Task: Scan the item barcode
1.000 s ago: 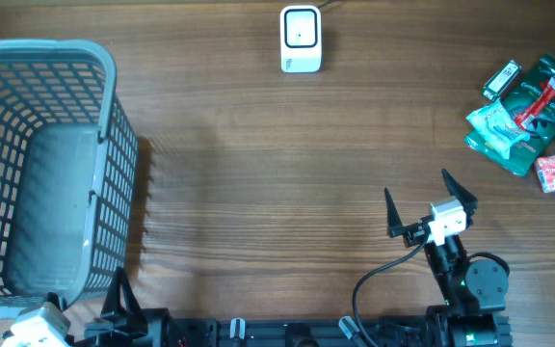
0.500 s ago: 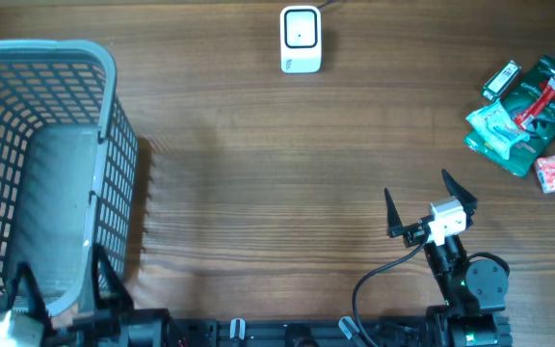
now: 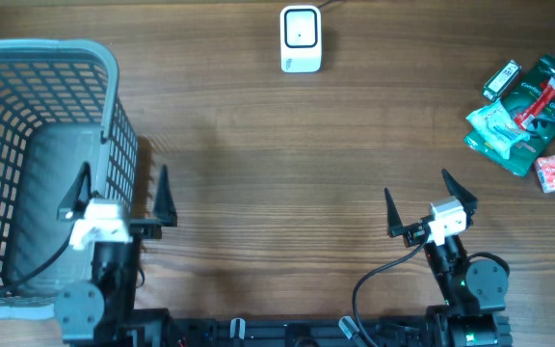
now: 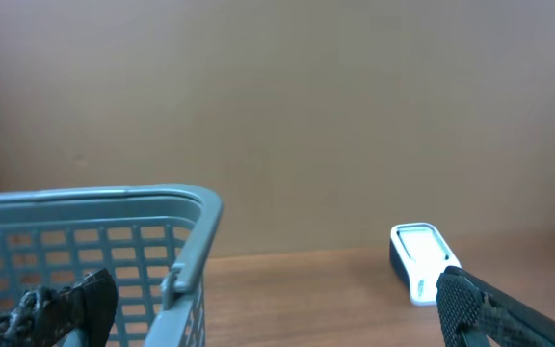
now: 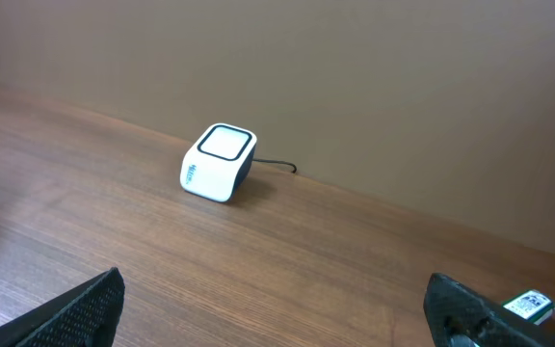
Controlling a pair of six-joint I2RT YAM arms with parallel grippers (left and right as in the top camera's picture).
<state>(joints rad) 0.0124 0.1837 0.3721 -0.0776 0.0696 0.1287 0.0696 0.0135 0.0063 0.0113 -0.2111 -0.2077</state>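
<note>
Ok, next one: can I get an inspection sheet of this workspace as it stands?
Surface: wooden table, no spills seen.
Job's things: white scanner at the far edge; packaged items piled far right, untouched.
Clutter: grey basket on the left, nothing seen inside.
Grippers: left gripper open, empty, over the basket's right wall; right gripper open, empty, above bare wood.
Cables: black cable looping at the near edge; scanner lead behind the scanner.
Surroundings: plain beige wall.

No wording is legible. The packages (image 3: 497, 123) at the right edge of the desk (image 3: 287, 173) carry print, perhaps brand names, too small to read. The scanner (image 5: 218, 162) bears a faint, unreadable side mark.
</note>
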